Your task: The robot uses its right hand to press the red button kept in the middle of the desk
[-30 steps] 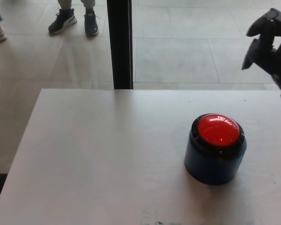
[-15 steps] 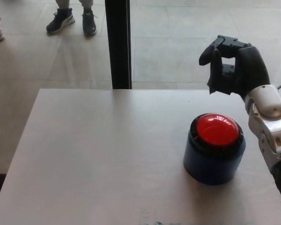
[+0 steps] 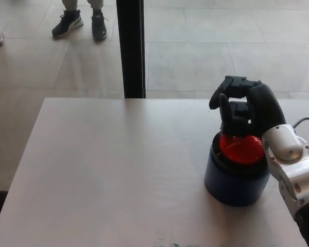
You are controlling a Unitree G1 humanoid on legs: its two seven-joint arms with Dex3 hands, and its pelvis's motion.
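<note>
The red button [image 3: 240,149], a domed cap set in a dark blue round housing [image 3: 236,180], stands on the pale desk [image 3: 108,175] toward its right edge, about midway between the far and near edges. The right hand [image 3: 244,105] sits directly over the button's far side, its black fingers [image 3: 225,110] curled inward and closed on nothing, the lower fingertips at the red cap; actual contact cannot be confirmed. Its white forearm [image 3: 293,170] comes in from the near right corner. Beyond the far edge stand a dark post [image 3: 131,49] and a person's shoes [image 3: 80,23].
</note>
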